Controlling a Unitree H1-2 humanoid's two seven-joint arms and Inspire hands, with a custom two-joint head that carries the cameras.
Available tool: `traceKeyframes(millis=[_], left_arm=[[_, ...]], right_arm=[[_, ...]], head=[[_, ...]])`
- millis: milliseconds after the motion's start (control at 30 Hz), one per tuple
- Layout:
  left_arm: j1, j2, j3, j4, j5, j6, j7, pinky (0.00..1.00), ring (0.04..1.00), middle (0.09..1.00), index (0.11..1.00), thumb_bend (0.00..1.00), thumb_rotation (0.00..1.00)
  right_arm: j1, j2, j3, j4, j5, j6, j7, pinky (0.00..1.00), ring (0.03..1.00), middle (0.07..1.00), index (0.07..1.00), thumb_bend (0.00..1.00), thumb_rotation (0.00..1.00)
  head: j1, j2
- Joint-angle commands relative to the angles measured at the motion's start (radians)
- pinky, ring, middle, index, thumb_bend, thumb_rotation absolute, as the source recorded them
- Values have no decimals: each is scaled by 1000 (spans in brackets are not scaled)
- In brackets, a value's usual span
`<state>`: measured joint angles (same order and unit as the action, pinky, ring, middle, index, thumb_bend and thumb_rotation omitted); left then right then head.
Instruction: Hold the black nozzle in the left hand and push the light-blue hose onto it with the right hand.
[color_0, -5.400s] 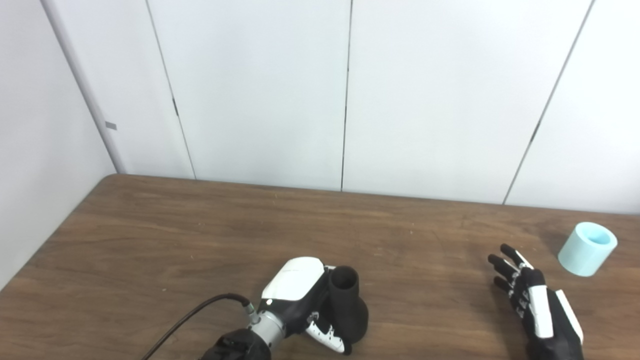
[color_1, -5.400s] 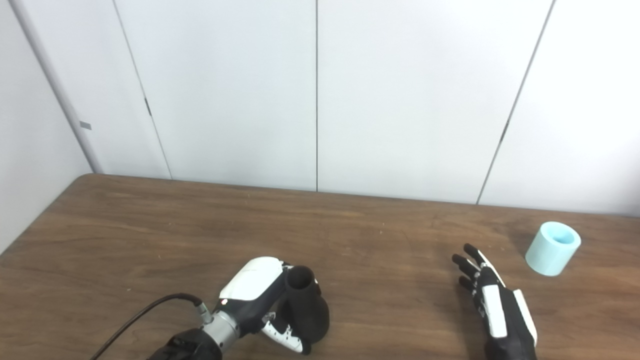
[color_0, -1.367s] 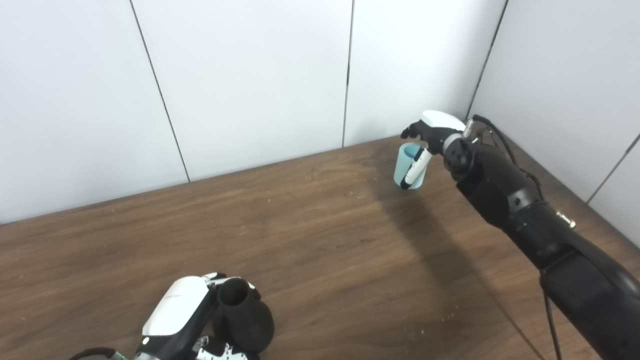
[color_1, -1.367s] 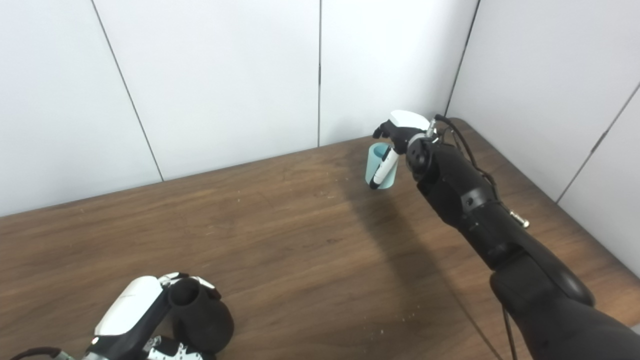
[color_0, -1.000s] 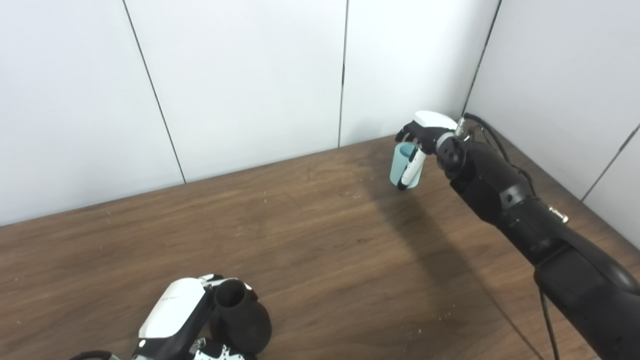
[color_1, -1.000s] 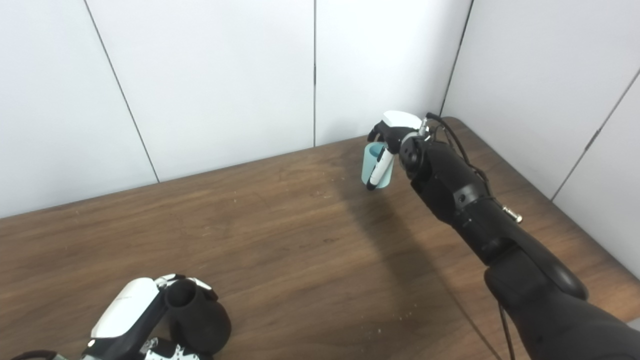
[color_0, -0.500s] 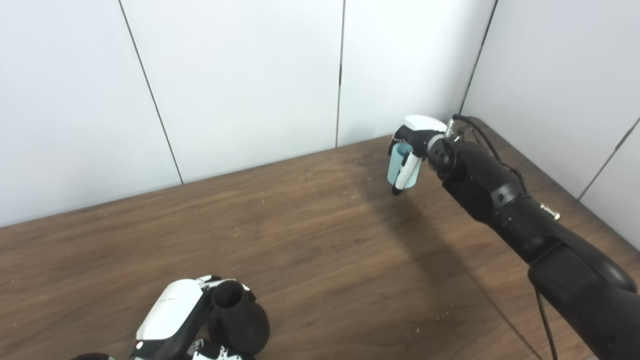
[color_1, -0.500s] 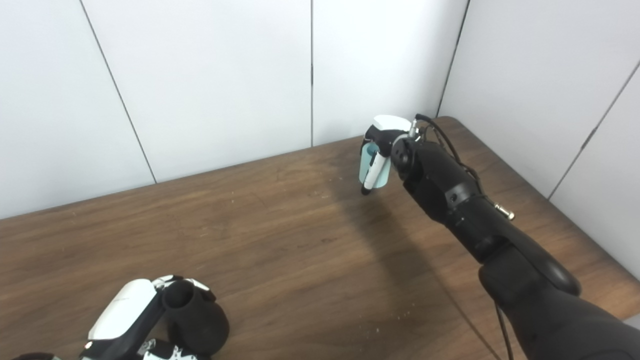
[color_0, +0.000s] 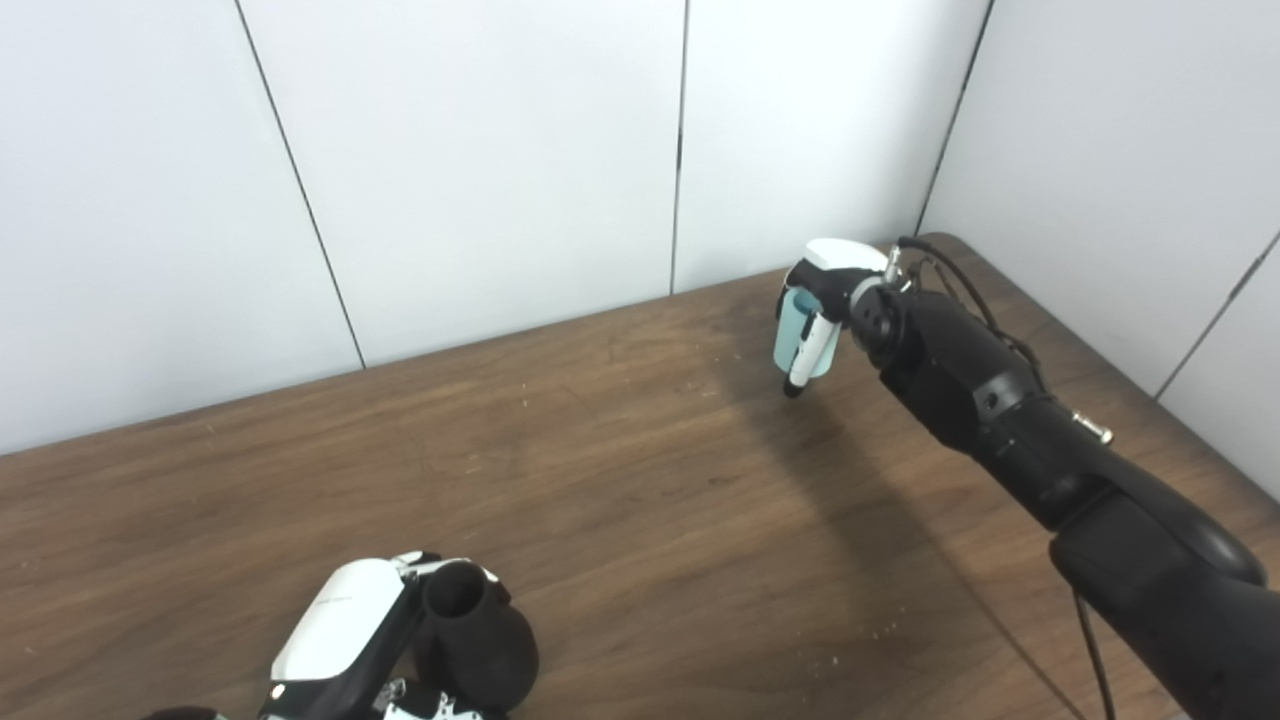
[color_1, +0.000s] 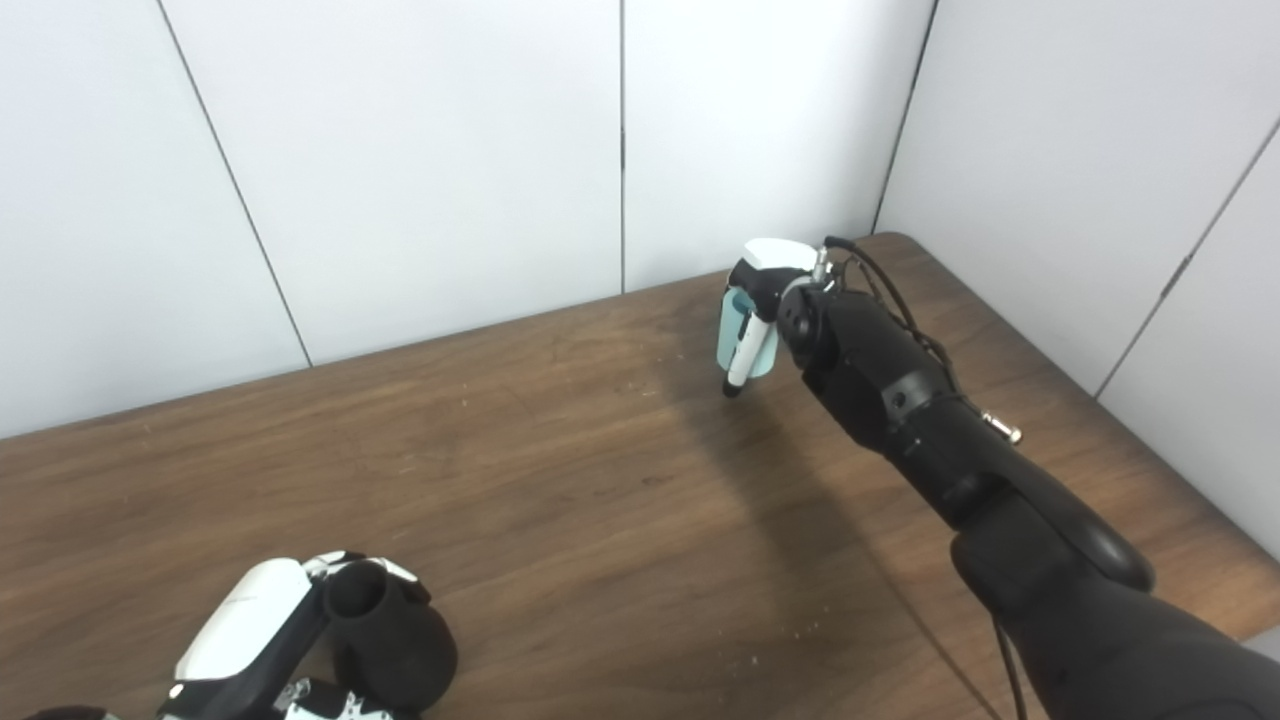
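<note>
Both hands are occupied, the left hand (color_0: 345, 640) wrapped round the black nozzle (color_0: 475, 645) at the near table edge, the right hand (color_0: 830, 290) clasping the light-blue hose (color_0: 795, 340) far off, which must next travel to the nozzle's mouth

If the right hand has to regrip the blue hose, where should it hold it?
Probably around the curved side wall of the light-blue hose, as the right hand does now. Come from the side and leave the end that must meet the black nozzle in the left hand uncovered.
</note>
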<state>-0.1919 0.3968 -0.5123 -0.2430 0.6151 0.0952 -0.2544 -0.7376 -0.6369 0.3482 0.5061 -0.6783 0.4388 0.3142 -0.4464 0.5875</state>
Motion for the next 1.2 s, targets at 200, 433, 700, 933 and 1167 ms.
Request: traceKeyframes(millis=[200, 433, 700, 933, 1167], left_arm=[[87, 54, -42, 84, 22, 30, -117, 837, 602, 515, 463, 521, 0], [87, 55, -46, 79, 29, 34, -121, 837, 607, 517, 463, 521, 0], [91, 53, -52, 63, 37, 46, -127, 837, 608, 518, 463, 521, 0], [88, 39, -58, 54, 39, 58, -132, 842, 614, 521, 461, 520, 0], [92, 24, -65, 50, 49, 76, -132, 845, 615, 520, 463, 521, 0]], right_arm=[[-39, -35, -1, -24, -34, -32, -28, 516, 563, 642, 631, 789, 0], [-37, -39, 5, -22, -60, -56, -58, 442, 436, 496, 523, 527, 0], [-4, -39, -74, -105, -42, -35, -107, 332, 439, 489, 478, 503, 0], [25, -39, -118, -183, -32, -43, -107, 337, 444, 485, 464, 503, 0], [64, -41, -137, -311, -8, -50, -73, 336, 433, 489, 466, 503, 0]], head=[[2, 3], [18, 3], [52, 3], [101, 2], [227, 22]])
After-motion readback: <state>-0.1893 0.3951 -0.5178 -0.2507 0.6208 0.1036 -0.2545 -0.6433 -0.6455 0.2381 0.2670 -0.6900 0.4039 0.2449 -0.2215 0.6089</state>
